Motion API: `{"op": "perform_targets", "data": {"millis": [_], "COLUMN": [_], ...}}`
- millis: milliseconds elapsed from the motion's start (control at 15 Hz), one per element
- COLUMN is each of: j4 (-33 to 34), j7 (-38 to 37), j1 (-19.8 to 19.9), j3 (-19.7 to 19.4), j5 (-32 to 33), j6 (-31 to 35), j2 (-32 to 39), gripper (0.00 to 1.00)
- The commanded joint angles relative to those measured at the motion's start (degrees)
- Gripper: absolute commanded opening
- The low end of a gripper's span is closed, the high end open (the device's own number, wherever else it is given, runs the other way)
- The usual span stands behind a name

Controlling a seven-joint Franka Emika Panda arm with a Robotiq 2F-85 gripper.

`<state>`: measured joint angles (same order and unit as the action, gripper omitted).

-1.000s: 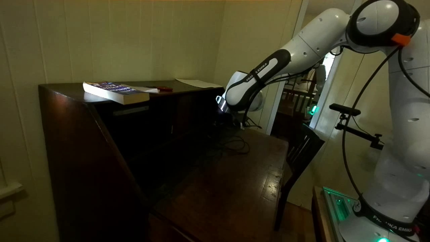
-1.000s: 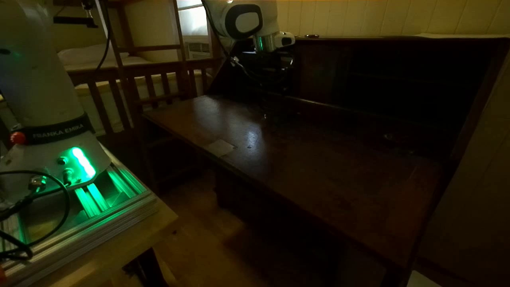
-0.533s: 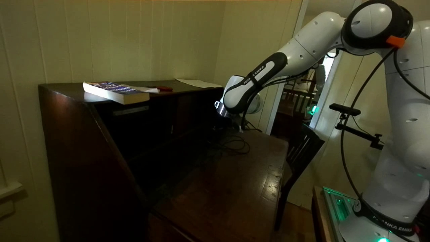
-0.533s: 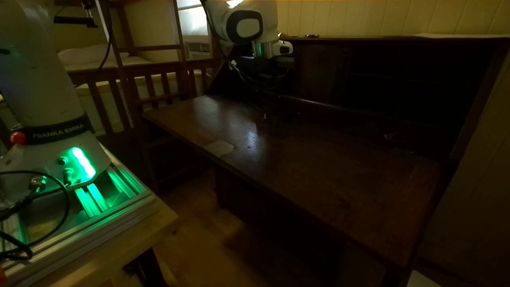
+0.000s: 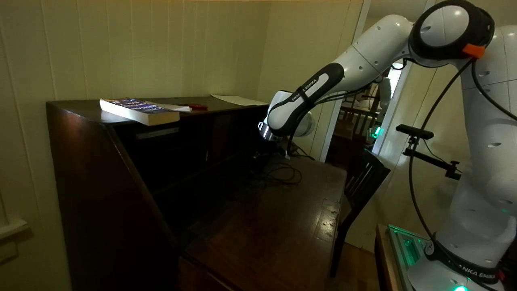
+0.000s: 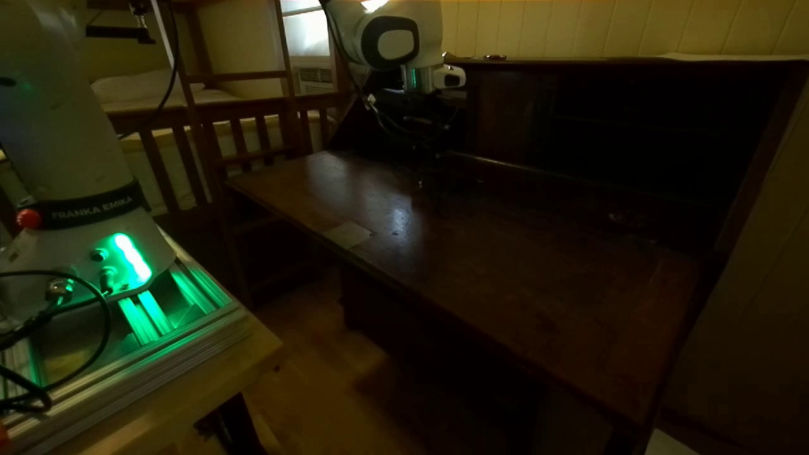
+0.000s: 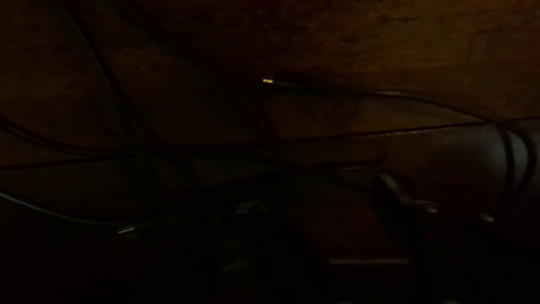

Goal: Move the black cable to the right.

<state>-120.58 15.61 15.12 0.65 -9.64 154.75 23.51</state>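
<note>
One book [image 5: 139, 112] lies at left atop the desk [image 5: 278, 226], its cover lettering too small to read. Farther right the cable [image 5: 284, 182] lies on the desk in loose loops, below the arm [image 5: 373, 56], whose lettering, partly covered, ends in EMIKA. At far right the base band [image 5: 464, 264] shows ANKA EMIKA; in an exterior view the same band [image 6: 95, 205] reads FRANKA EMIKA whole. In the wrist view, cords [image 7: 95, 59] cross from the left; next, the pincer [image 7: 318, 200] has its fingers partway apart, desk showing between, a bright-tipped plug [image 7: 291, 83] above. Too dark to tell whether either finger touches a cord.
</note>
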Motion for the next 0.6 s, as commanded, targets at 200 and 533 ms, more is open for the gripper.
{"op": "perform_targets", "data": {"millis": [200,533], "j4": [2.5,-2.3], "j7": [-1.6,-2.0], "j1": [-0.5,-1.7], "j3": [-1.3,-4.1], "j5": [0.7,4.7], "j6": [-0.1,2.1], "j2": [2.2,-2.5], "gripper": [0.08,0.59]}}
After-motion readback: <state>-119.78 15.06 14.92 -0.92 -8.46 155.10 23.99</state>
